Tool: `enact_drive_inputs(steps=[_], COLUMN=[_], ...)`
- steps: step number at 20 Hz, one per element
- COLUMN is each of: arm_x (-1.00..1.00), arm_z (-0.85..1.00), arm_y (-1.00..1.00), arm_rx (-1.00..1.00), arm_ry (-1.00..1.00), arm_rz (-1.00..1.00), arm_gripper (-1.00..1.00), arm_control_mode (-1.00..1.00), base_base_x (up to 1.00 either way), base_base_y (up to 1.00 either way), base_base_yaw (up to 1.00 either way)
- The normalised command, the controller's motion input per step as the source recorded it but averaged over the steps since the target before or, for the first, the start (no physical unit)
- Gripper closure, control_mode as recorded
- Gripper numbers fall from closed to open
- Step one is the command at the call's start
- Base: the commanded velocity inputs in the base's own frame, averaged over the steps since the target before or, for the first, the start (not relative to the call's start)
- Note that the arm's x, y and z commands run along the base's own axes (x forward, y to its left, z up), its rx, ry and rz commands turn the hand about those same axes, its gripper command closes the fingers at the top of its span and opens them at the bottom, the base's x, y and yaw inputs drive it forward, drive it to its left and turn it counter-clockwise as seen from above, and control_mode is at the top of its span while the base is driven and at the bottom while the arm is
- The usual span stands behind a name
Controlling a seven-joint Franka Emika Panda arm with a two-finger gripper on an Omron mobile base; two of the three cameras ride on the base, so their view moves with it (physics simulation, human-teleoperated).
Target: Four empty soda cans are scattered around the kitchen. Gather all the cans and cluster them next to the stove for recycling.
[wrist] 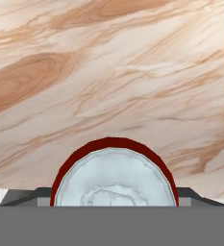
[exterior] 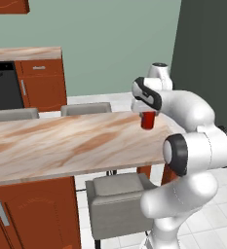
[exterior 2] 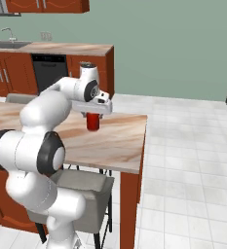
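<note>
Grey stools (exterior: 117,202) stood tucked under the marbled tabletop (exterior: 61,146); a black dishwasher (exterior 2: 49,70) sat beside wooden cabinets (exterior: 42,85).

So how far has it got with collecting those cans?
Early days, it seems. No can sits gathered anywhere in sight, and no stove shows here. In hand: the pincer holds one red soda can up in the air above the marbled island counter. Carrying it off and finding the other cans remains.

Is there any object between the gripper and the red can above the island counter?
No. The gripper sits directly over the red can, which is held in the air above the counter. In the hand view the can's silver top lies right between the fingers, nothing between.
</note>
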Motion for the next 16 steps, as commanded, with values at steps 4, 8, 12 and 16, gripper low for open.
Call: enact_drive_inputs(steps=[4,8,12,16], arm_x=[-0.4,-0.42,-0.24,-0.2], arm_z=[0.14,0.05,0.03,0.09], arm_y=[0.02,0.09,0.26,0.13], arm_rx=[0.0,0.0,-0.01,0.0], arm_ry=[0.0,0.0,0.0,0.0], arm_rz=[0.0,0.02,0.02,0.03], arm_gripper=[1.0,1.0,1.0,1.0], arm_control_mode=[-1.0,-1.0,-1.0,-1.0], base_base_x=[0.0,0.0,0.0,0.0], base_base_y=[0.0,0.0,0.0,0.0], base_base_yaw=[0.0,0.0,0.0,0.0])
